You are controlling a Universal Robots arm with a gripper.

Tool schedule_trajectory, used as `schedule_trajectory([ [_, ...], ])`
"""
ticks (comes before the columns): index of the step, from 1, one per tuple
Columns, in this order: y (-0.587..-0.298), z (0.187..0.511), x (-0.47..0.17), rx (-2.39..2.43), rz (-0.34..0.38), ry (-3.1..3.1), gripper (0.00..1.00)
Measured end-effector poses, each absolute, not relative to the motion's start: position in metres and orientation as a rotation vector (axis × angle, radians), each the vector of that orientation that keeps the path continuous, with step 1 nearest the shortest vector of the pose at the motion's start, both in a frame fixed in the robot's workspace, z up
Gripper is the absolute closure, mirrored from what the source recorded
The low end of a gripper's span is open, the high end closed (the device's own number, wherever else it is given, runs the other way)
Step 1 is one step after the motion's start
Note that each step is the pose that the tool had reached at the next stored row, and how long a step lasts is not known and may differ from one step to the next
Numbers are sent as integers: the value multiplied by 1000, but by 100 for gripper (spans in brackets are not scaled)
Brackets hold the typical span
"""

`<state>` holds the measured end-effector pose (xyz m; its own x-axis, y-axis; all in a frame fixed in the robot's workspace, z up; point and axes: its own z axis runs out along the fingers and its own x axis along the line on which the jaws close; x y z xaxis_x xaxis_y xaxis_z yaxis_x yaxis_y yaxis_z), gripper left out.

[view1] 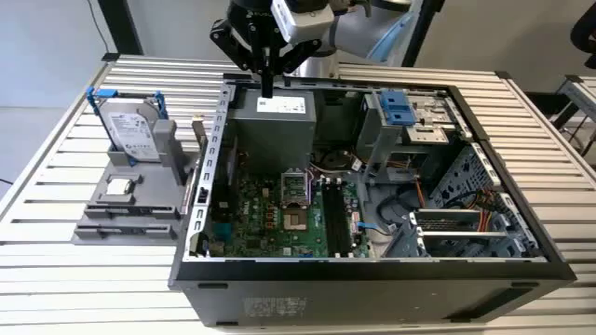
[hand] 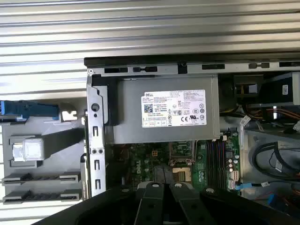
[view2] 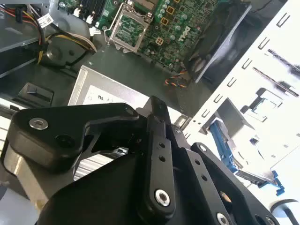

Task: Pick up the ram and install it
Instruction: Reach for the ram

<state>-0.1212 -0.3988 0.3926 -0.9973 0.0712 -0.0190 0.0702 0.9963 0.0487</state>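
Observation:
In the exterior view, the ram (view1: 197, 139) sits in the long low slots at the front of the grey holder. My gripper (view1: 267, 89) hangs above the back of the open computer case, over the grey power supply (view1: 272, 115), well apart from the ram. Its black fingers (view2: 157, 140) point down and lie together with nothing visible between them. The motherboard's long black slots (view1: 336, 216) lie lower in the case, toward its front. In the first wrist view, the gripper (hand: 164, 185) hangs over the power supply (hand: 164, 110) and the motherboard (hand: 187, 159).
The grey holder (view1: 130, 216) left of the case carries a silver hard drive with blue rails (view1: 128, 129) and a small square chip (view1: 118, 186). The case's metal wall (view1: 216, 139) stands between holder and motherboard. Drive cages (view1: 400, 118) and cables (view1: 447, 202) crowd the right of the case.

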Motion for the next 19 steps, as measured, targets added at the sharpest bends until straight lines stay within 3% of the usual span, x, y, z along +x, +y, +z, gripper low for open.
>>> schedule_trajectory([
  [19,-399,394,-121,110,75,3118,100],
])
